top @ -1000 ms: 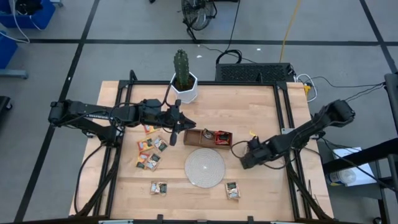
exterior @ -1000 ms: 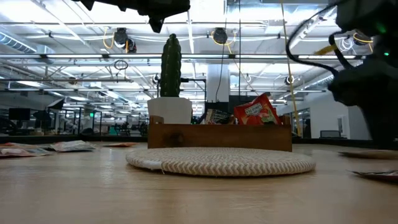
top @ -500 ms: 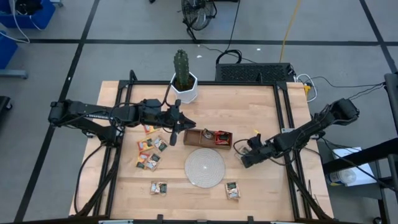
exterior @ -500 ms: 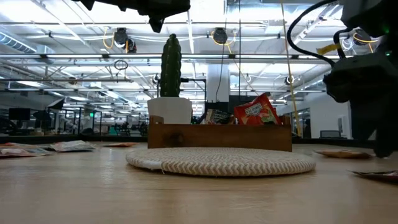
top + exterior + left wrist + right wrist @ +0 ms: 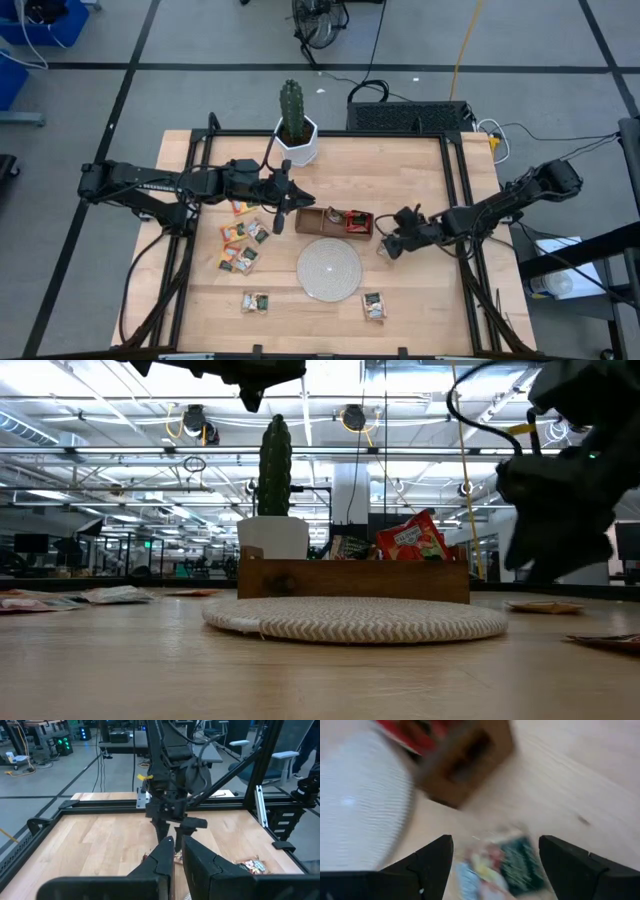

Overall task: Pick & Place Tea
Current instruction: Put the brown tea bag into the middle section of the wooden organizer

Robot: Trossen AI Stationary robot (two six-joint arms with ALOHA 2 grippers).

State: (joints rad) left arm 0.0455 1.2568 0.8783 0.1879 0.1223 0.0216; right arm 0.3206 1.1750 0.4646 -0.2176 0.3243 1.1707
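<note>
Over the last second the right arm has swung its right gripper (image 5: 388, 243) inward across the table, from a spot lower and farther out to a place just beside the right end of the brown three-compartment wooden tray (image 5: 312, 222). Its two dark fingers stand spread wide with nothing between them, and in the right wrist view a small flat tea sachet with a green and pale wrapper (image 5: 502, 865) lies on the pale wooden tabletop (image 5: 420, 170) in the gap between them, the tray corner just beyond. In my judgement this gripper is lining up to pick that sachet, but it has not yet closed on it.

By contrast the left arm has not moved: the left gripper (image 5: 281, 207) hangs above the tray's left end, its fingers nearly shut; I see nothing held between them in the left wrist view.

Of the tea, a red sachet (image 5: 353, 220) stands in the tray beside a darker one. A cluster of red and green sachets (image 5: 243, 243) waits on the left side, and single sachets lie below the round pale woven disc (image 5: 329, 269), on either side of it. Most of the task is therefore not done.
</note>
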